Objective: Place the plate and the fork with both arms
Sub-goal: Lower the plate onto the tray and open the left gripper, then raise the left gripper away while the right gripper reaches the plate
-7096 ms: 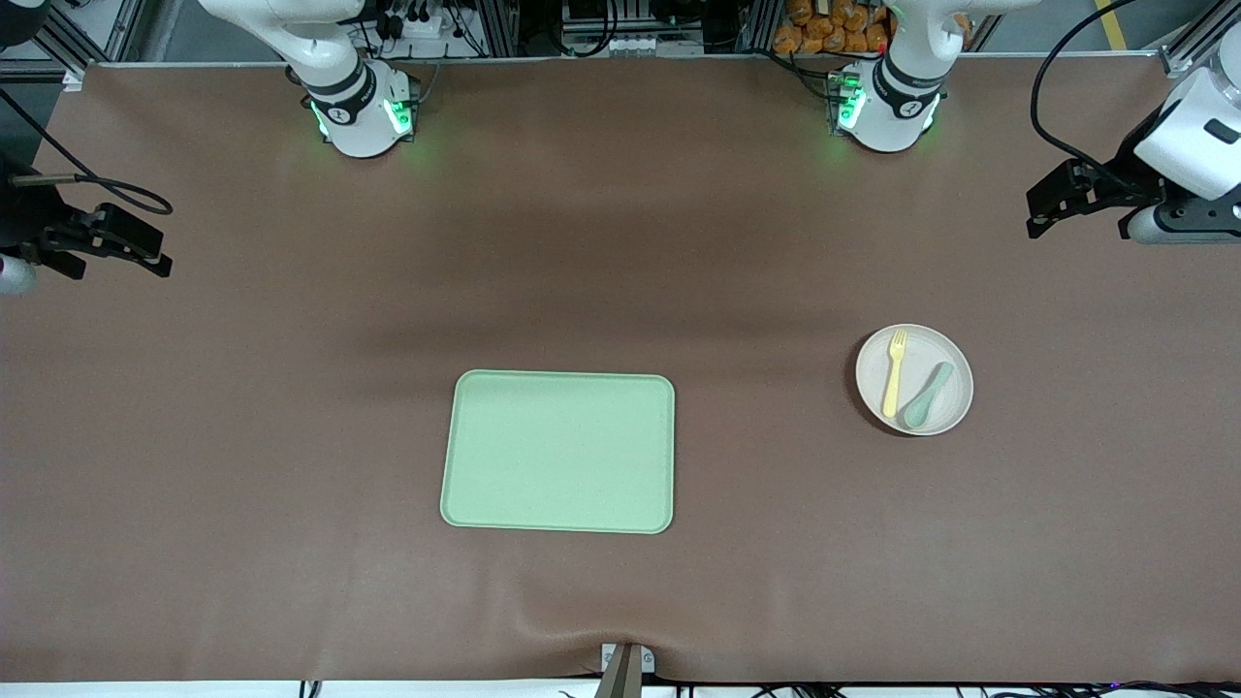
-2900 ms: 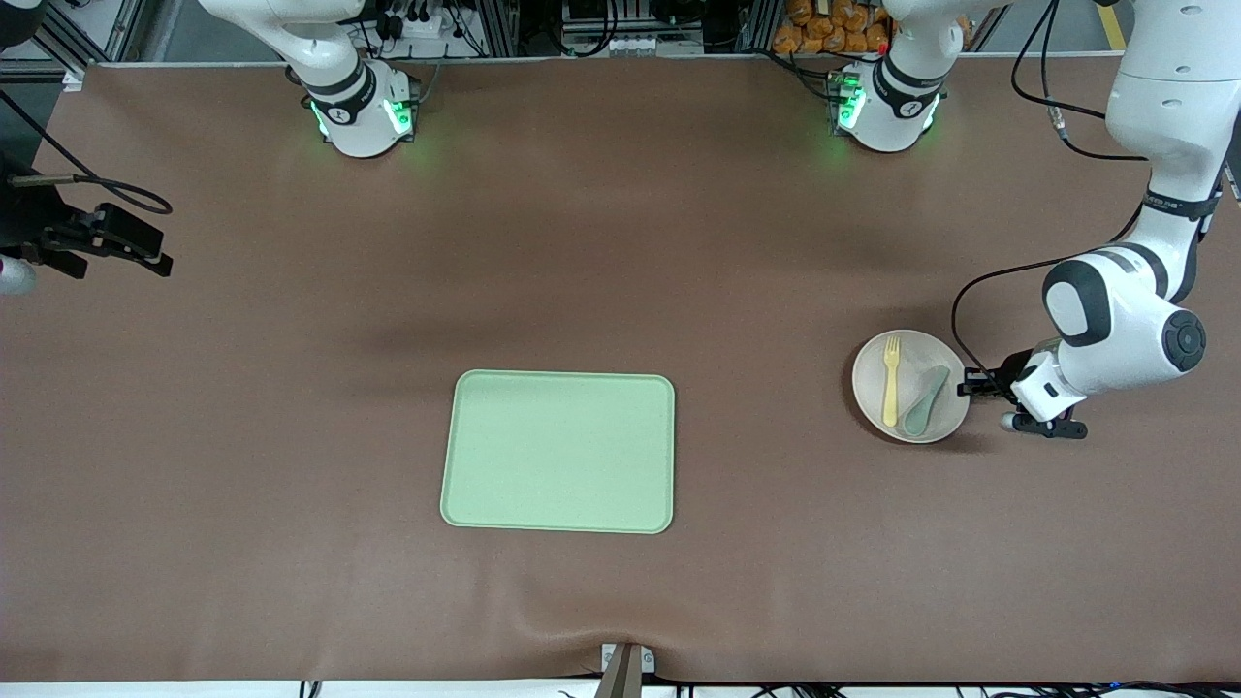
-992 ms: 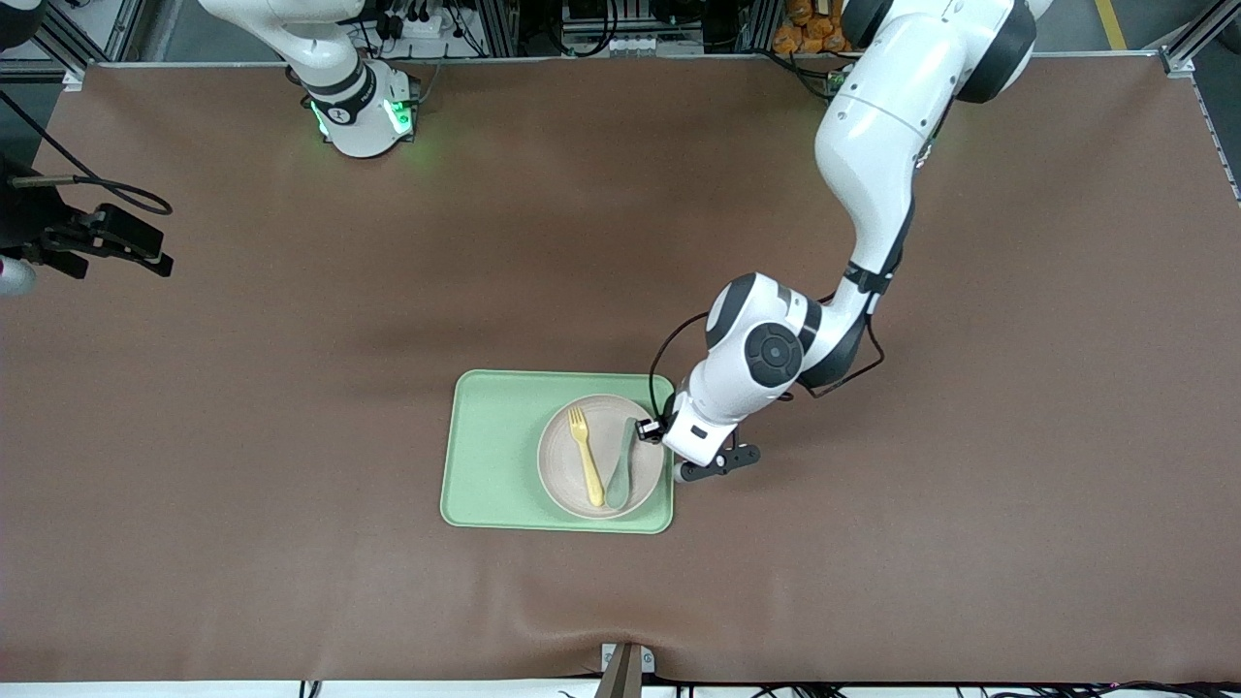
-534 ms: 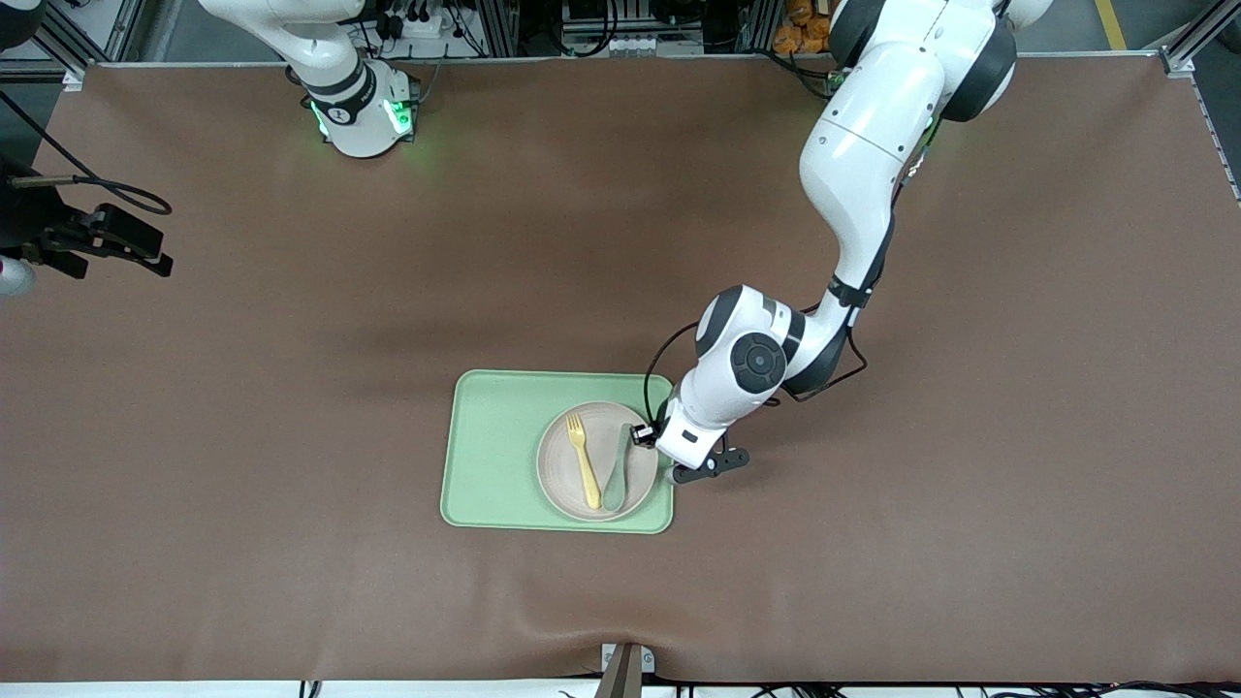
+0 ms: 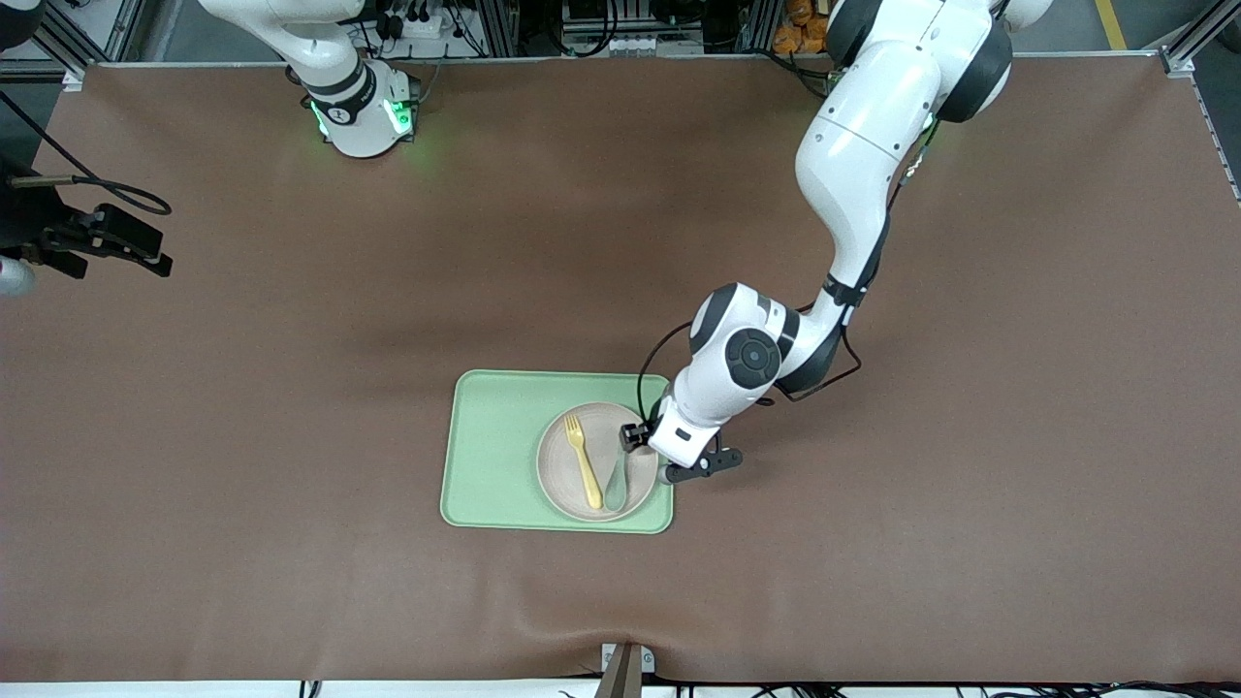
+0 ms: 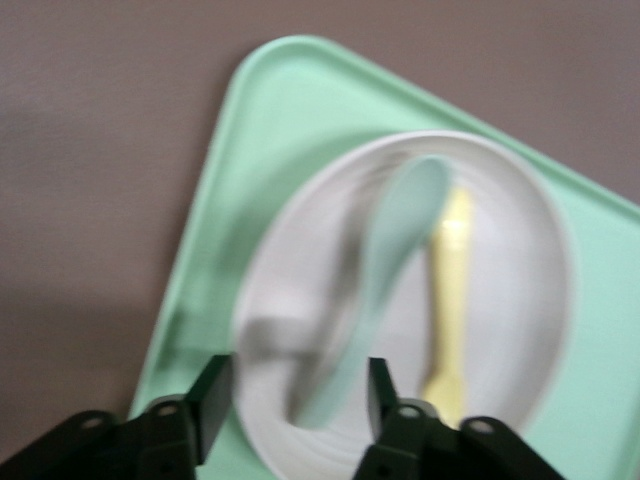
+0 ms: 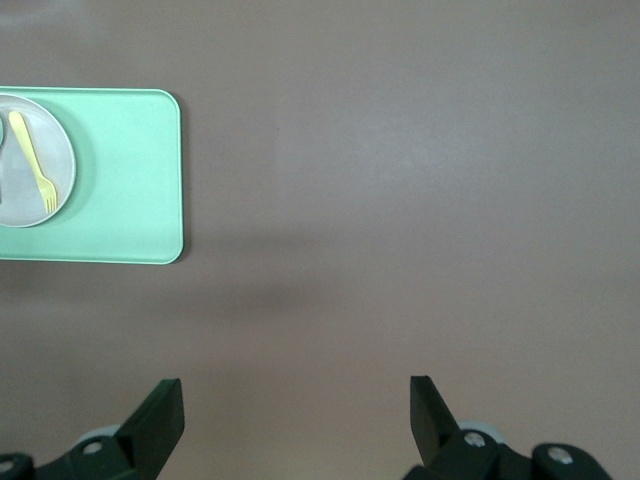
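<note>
The off-white plate (image 5: 557,467) lies on the light-green tray (image 5: 494,446), at the tray's end toward the left arm. On the plate lie the pale-yellow fork (image 5: 583,463) and a grey-green spoon (image 5: 618,480). My left gripper (image 5: 634,438) is low at the plate's rim. In the left wrist view it (image 6: 295,400) is open, its fingers standing either side of the rim of the plate (image 6: 520,250) without pinching it. The fork (image 6: 455,290) lies beside the spoon (image 6: 390,270). My right gripper (image 5: 155,260) waits open (image 7: 295,420) at the right arm's end of the table.
The brown mat (image 5: 873,543) covers the whole table. From the right wrist view the tray (image 7: 120,200), the plate (image 7: 60,150) and the fork (image 7: 32,160) show well away from that gripper. A small metal clamp (image 5: 625,664) sits at the table's front edge.
The left arm brought the plate a long way toward the right arm's end and set it on the tray. Its jaws have since opened off the rim. The right arm has not moved.
</note>
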Robot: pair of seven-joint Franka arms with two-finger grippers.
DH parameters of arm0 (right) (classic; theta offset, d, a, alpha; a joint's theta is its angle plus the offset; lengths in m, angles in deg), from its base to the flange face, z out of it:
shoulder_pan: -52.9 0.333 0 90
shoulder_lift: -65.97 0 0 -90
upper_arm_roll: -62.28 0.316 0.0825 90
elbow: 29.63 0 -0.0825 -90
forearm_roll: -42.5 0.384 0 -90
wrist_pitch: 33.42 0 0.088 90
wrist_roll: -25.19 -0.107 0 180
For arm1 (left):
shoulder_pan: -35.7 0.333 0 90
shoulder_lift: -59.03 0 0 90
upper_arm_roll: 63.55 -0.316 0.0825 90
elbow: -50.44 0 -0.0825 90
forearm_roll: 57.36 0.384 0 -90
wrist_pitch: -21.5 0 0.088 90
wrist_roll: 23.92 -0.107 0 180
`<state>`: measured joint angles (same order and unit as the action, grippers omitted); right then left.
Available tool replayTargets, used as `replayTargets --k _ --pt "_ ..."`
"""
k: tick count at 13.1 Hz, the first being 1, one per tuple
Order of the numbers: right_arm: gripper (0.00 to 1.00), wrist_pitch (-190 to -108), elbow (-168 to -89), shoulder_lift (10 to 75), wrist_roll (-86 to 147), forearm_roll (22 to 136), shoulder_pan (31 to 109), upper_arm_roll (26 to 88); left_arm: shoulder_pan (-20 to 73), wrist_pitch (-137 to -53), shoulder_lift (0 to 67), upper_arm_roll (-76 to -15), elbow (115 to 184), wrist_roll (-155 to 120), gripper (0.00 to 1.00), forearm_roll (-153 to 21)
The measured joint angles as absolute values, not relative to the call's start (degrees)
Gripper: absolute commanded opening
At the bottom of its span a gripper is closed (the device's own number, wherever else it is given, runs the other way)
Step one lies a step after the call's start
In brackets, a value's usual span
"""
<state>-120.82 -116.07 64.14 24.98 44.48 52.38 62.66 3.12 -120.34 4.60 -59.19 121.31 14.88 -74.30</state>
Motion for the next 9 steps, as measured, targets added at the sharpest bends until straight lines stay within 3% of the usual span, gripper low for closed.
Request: replayTargets --k 5,9 --pt "1.0 -120.8 -116.1 64.0 25.0 44.9 52.4 62.9 4.8 -112.2 15.2 -60.2 122.8 15.4 1.0 -74.3" --pt "1.0 -121.3 -116.2 62.1 25.0 45.2 54.8 64.0 10.8 -94.5 25.8 -60.4 124.2 15.4 1.0 -70.3"
